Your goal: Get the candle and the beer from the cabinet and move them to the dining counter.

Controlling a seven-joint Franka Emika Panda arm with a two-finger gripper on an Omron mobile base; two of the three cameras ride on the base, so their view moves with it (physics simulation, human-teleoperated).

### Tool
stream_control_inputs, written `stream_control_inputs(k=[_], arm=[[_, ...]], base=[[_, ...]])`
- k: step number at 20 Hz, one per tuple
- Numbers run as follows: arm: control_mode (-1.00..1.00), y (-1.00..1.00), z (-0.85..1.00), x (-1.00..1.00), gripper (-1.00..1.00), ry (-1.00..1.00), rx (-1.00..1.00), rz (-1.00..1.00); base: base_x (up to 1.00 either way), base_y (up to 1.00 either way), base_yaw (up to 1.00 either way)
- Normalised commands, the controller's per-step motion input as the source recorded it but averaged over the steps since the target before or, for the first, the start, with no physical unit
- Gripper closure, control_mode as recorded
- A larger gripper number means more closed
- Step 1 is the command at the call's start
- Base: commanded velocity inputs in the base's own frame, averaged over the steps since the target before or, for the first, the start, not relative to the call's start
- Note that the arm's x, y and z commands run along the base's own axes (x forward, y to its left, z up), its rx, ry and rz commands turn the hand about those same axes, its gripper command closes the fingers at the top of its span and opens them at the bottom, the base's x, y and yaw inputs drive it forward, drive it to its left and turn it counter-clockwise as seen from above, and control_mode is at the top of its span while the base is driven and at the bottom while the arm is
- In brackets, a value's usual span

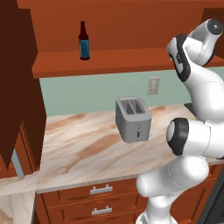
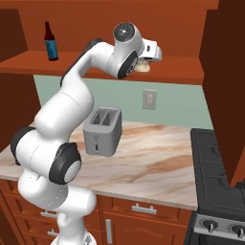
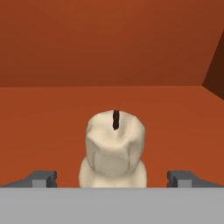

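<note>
The cream-white candle (image 3: pixel 115 151) stands upright on the cabinet's red-brown shelf (image 3: pixel 39 131), dark wick on top. My gripper (image 3: pixel 113 178) is open, with one fingertip (image 3: pixel 43 178) on each side of the candle's base and a gap to each. In the right base view a bit of the candle (image 2: pixel 143 67) peeks out under my hand, right of the shelf's middle. The beer (image 1: pixel 84 41) (image 2: pixel 50 42), a dark bottle with a blue label, stands upright far to the left on the same shelf of the cabinet (image 1: pixel 109 61). The dining counter is out of view.
A grey toaster (image 1: pixel 133 119) (image 2: pixel 102 130) sits on the marbled counter (image 1: pixel 78 148) below the cabinet. An open cabinet door (image 1: pixel 17 87) hangs at the left. A black stove (image 2: pixel 217 182) adjoins the counter's right end. A wall outlet (image 2: pixel 150 99) is on the green backsplash.
</note>
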Motion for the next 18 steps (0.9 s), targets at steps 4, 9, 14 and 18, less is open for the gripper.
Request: stream_control_inputs(k=[4,9,14,18], arm=[[-1.0,0.0,-0.05,0.01,-1.0,0.0,0.0,0.0],[-1.0,0.0,-0.03,0.01,-1.0,0.0,0.0,0.0],[-1.0,0.0,-0.06,0.06,-1.0,0.0,0.0,0.0],[-1.0,0.0,-0.02,0.07,-1.0,0.0,0.0,0.0]], base=[[0.0,0.0,0.0],[0.0,0.0,0.0],[0.0,0.0,0.0],[0.0,0.0,0.0]])
